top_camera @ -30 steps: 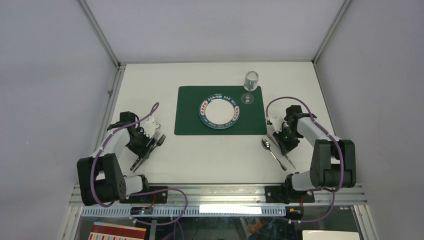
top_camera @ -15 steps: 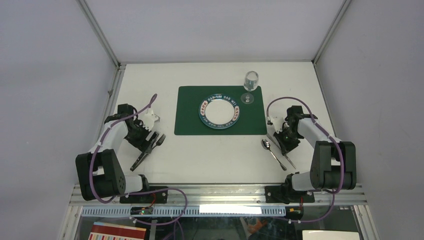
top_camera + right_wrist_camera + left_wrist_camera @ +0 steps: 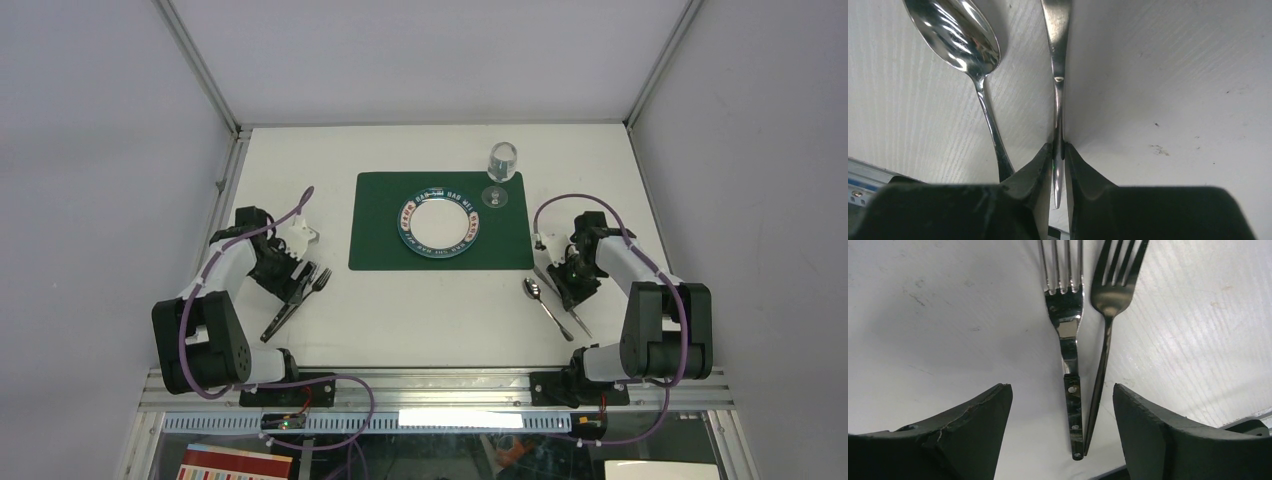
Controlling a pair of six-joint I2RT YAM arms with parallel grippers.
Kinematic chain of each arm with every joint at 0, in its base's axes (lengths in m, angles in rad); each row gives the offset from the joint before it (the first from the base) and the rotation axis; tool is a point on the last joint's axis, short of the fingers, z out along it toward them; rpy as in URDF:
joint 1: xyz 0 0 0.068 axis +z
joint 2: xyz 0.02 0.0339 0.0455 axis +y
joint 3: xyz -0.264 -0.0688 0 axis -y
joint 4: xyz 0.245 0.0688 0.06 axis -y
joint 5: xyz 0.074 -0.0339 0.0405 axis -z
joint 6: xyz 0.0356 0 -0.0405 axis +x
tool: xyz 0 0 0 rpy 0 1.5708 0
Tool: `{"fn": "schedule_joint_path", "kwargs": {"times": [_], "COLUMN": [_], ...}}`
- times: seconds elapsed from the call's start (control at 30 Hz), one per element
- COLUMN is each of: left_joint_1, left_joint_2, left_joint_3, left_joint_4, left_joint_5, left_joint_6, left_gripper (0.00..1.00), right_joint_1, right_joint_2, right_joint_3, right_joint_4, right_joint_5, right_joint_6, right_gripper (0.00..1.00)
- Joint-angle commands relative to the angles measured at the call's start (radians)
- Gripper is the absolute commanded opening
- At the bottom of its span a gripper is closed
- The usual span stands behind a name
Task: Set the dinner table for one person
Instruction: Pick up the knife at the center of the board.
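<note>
On the white dinner table [image 3: 430,320] my left gripper [image 3: 293,278] hangs open over two forks [image 3: 318,280] lying side by side. A black-handled fork [image 3: 1068,335] and a slimmer fork [image 3: 1108,315] lie between its spread fingers [image 3: 973,425], touching neither. My right gripper [image 3: 568,283] is shut on a thin silver knife [image 3: 1058,60], pinched at its fingertips [image 3: 1059,147]. A spoon [image 3: 955,32] lies just left of the knife [image 3: 583,325]. Farther back, a green placemat [image 3: 375,245] carries a blue-rimmed plate [image 3: 405,225].
A stemmed glass [image 3: 503,160] stands at the placemat's far right corner. Silver framing runs along the table's near edge [image 3: 430,385], with both arm bases bolted there. Pale walls close the left and right sides.
The left gripper has opened wider and drawn back slightly along the fork handles. The forks lie where they were. The right arm has barely moved.
</note>
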Motion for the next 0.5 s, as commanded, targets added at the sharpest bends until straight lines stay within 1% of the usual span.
{"fn": "schedule_joint_path", "kwargs": {"times": [0.0, 0.07, 0.2, 0.27, 0.37, 0.4, 0.47], "left_joint_1": [0.021, 0.029, 0.033, 0.033, 0.033, 0.032, 0.034], "left_joint_2": [0.007, 0.034, 0.105, 0.12, 0.139, 0.145, 0.147], "left_joint_3": [0.002, -0.002, 0.015, 0.02, 0.018, 0.014, 0.006], "left_joint_4": [0.073, 0.095, 0.1, 0.099, 0.106, 0.106, 0.106], "left_joint_5": [-0.021, -0.037, -0.018, -0.005, -0.015, -0.019, -0.033], "left_joint_6": [-0.002, -0.009, -0.016, -0.018, -0.02, -0.02, -0.02], "left_gripper": [0.76, 0.76, 0.71, 0.69, 0.68, 0.66, 0.59], "right_joint_1": [-0.014, -0.016, -0.018, -0.02, -0.021, -0.022, -0.022], "right_joint_2": [-0.003, -0.006, -0.015, -0.02, -0.021, -0.02, -0.014], "right_joint_3": [-0.005, -0.005, -0.005, -0.004, 0.0, 0.002, 0.003], "right_joint_4": [0.019, 0.018, 0.012, 0.011, 0.01, 0.01, 0.008], "right_joint_5": [-0.007, -0.007, -0.006, -0.004, -0.006, -0.007, -0.01], "right_joint_6": [-0.023, -0.024, -0.03, -0.031, -0.033, -0.034, -0.036], "right_gripper": [0.17, 0.17, 0.16, 0.16, 0.16, 0.16, 0.16]}}
